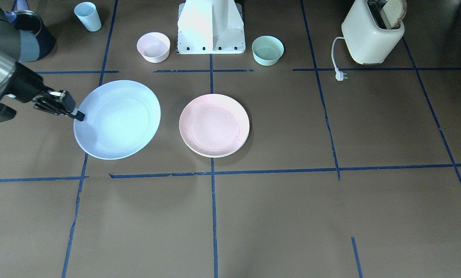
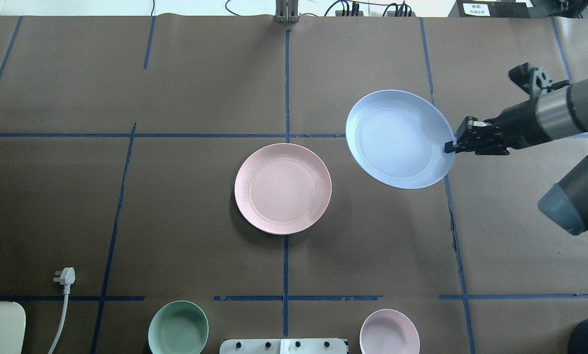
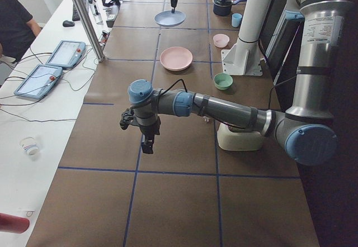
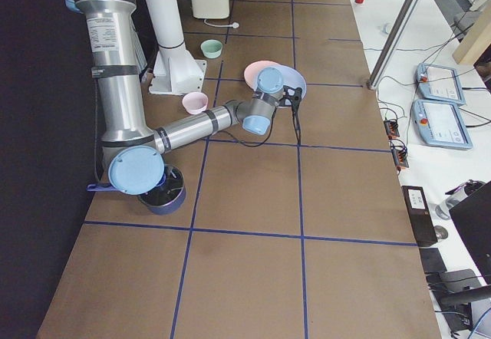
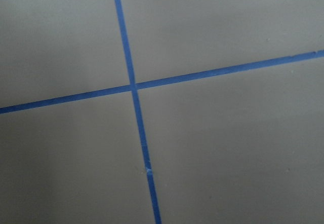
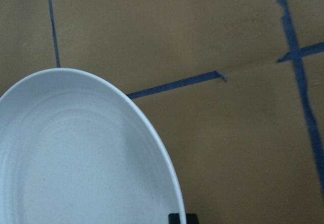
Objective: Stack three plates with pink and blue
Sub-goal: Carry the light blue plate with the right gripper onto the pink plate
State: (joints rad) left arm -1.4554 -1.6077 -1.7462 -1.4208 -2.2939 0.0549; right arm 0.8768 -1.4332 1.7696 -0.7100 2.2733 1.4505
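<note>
1. Down at the table's (image 5: 228, 158) left end, nearest me, the left gripper (image 3: 147, 145) is hanging fingers-down over bare brown paper, close to a crossing of blue tape lines (image 5: 134, 86). From where it shows I cannot tell whether its fingers are apart or together.
2. Just past that arm, a cream toaster (image 1: 371, 40) is sitting with a slice of bread (image 1: 395, 9) poking out of it. Its plug (image 1: 340, 75) is lying loose on the paper.
3. Next along, a mint bowl (image 1: 267, 50) is standing beside the robot's white base (image 1: 211, 31).
4. Midway down the table, the pink plate (image 1: 214, 125) is lying flat, right across a tape line (a paler edge is showing under its rim, and I cannot tell what that is).
5. On the far side of the base, a pink bowl (image 1: 153, 47) is standing upright.
6. Farther on, the right gripper (image 2: 449, 146) is clamping the rim of the blue plate (image 2: 397, 140). The plate is hanging off the paper, near the pink plate and not touching it.
7. At the far end, a pale blue cup (image 1: 88, 16) and a dark pot (image 1: 35, 29) are standing close together.
</note>
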